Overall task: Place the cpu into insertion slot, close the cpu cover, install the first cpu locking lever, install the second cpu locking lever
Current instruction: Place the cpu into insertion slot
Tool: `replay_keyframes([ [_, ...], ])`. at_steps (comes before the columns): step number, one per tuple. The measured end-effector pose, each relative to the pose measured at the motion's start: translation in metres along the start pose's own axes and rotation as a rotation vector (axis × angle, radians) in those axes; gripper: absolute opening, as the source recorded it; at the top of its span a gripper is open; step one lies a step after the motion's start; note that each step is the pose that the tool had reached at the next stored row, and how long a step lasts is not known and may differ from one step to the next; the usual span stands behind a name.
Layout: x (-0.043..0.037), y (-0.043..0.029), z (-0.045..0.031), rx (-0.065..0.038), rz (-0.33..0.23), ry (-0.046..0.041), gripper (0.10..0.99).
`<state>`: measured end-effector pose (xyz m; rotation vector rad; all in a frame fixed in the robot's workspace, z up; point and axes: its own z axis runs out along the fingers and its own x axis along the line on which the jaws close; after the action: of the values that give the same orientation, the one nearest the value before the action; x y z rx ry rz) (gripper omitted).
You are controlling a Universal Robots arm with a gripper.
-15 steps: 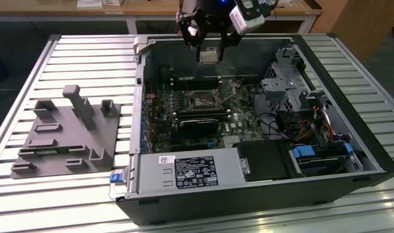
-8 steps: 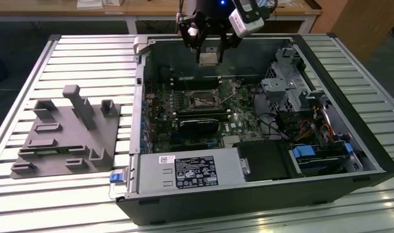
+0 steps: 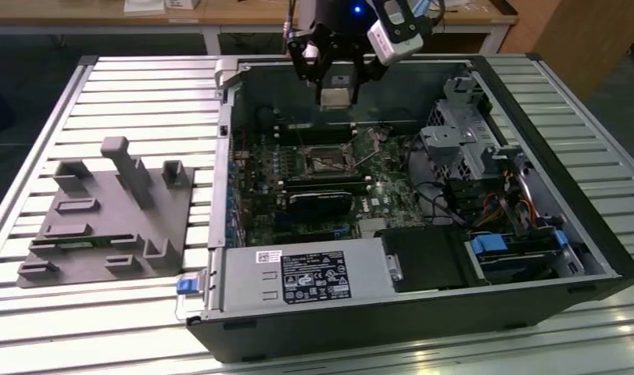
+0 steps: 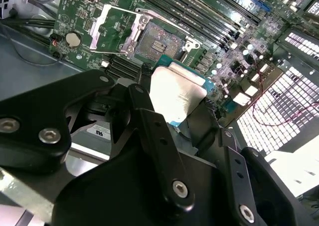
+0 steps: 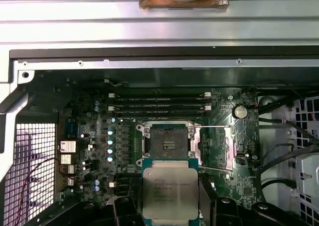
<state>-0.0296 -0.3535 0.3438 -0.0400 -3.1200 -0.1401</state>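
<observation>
In the exterior view my gripper (image 3: 335, 87) hangs over the open computer case, shut on the cpu (image 3: 335, 98), a pale silvery square held well above the motherboard. Both wrist views show the cpu (image 5: 169, 191) (image 4: 177, 94) flat between my black fingers (image 4: 142, 104). The insertion slot (image 5: 167, 141) (image 4: 154, 41) (image 3: 322, 160) lies uncovered just beyond the chip, dark in the middle with a silvery rim. The cpu cover (image 5: 214, 146) (image 4: 112, 29) is swung open and rests beside the slot, its window showing the board beneath.
The case (image 3: 223, 156) lies on a slatted metal table. Memory slots (image 5: 159, 104) run behind the socket and a black card (image 3: 322, 199) sits in front of it. The power supply (image 3: 306, 273), a drive cage (image 3: 468, 144) and cables (image 5: 284, 151) crowd the edges. A grey fixture block (image 3: 108, 219) stands on the exterior view's left.
</observation>
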Motion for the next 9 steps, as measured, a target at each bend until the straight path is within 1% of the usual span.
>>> replay_keyframes([
  [9,-0.0001,-0.0004,0.0050,0.000,0.000,0.0000,0.537],
])
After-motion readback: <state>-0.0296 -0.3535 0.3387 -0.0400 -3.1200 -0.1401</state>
